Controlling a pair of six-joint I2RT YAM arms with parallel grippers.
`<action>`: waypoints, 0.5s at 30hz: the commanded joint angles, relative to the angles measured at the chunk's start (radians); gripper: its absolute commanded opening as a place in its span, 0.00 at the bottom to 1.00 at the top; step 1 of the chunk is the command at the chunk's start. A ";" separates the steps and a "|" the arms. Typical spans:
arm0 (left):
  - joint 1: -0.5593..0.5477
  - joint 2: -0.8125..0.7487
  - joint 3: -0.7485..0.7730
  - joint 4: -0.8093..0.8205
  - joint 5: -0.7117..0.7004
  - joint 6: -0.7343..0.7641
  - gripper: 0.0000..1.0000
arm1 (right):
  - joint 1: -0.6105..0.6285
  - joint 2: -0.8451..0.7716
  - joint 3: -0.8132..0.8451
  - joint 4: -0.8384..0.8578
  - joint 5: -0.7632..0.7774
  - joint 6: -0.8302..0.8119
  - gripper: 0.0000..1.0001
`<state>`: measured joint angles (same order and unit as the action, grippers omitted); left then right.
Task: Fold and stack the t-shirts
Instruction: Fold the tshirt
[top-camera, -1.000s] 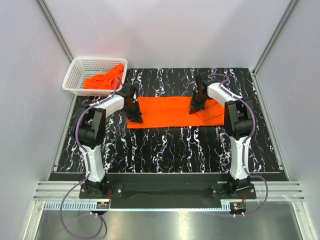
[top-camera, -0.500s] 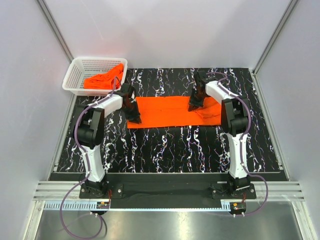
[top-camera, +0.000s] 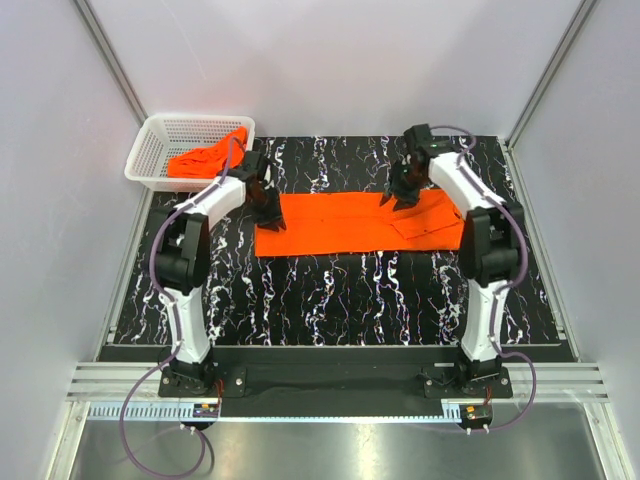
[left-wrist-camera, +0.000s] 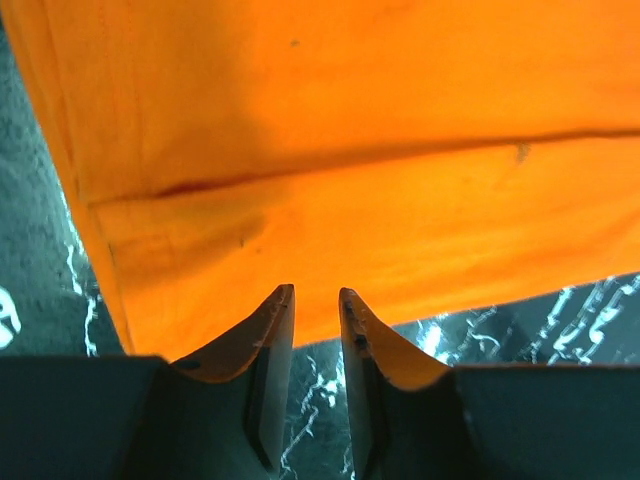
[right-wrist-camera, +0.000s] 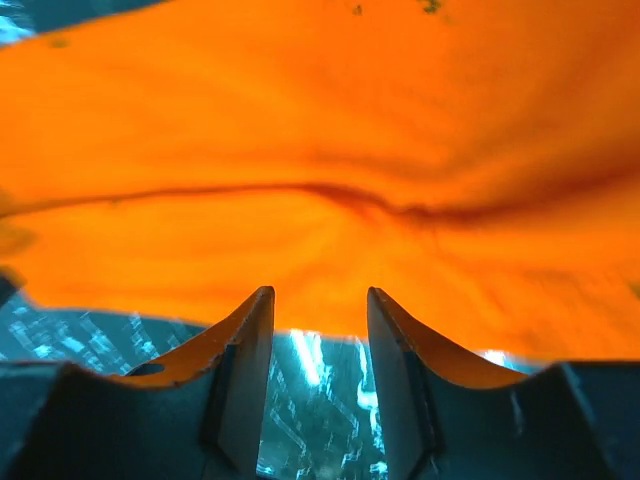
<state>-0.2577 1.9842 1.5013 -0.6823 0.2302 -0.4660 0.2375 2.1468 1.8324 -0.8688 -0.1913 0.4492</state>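
Note:
One orange t-shirt lies flat on the table as a long folded strip. A second orange t-shirt sits crumpled in the white basket. My left gripper hovers at the strip's far left end. In the left wrist view it stands open by a narrow gap, with only table between the fingers and the t-shirt just beyond the tips. My right gripper is over the strip's far edge towards the right. In its wrist view it is open wider, empty, with the t-shirt ahead of it.
The white mesh basket stands at the table's back left corner. The table is black with white marbling. Grey walls close in the back and both sides. Both arm bases sit at the near edge.
Both grippers have drawn back toward the far edge of the strip. The right one went from shut to open and let go of the cloth; the left one opened a little.

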 joint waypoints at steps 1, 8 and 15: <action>0.005 0.059 0.033 -0.023 -0.031 0.032 0.29 | -0.055 -0.169 -0.047 -0.030 0.020 0.017 0.48; 0.003 0.065 -0.047 -0.065 -0.049 0.030 0.28 | -0.213 -0.269 -0.248 0.007 0.021 0.042 0.16; -0.028 -0.045 -0.205 -0.053 -0.026 0.007 0.28 | -0.260 -0.240 -0.317 0.059 0.081 0.036 0.11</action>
<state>-0.2649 1.9850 1.3697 -0.6937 0.2119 -0.4568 -0.0250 1.9007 1.5154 -0.8585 -0.1444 0.4797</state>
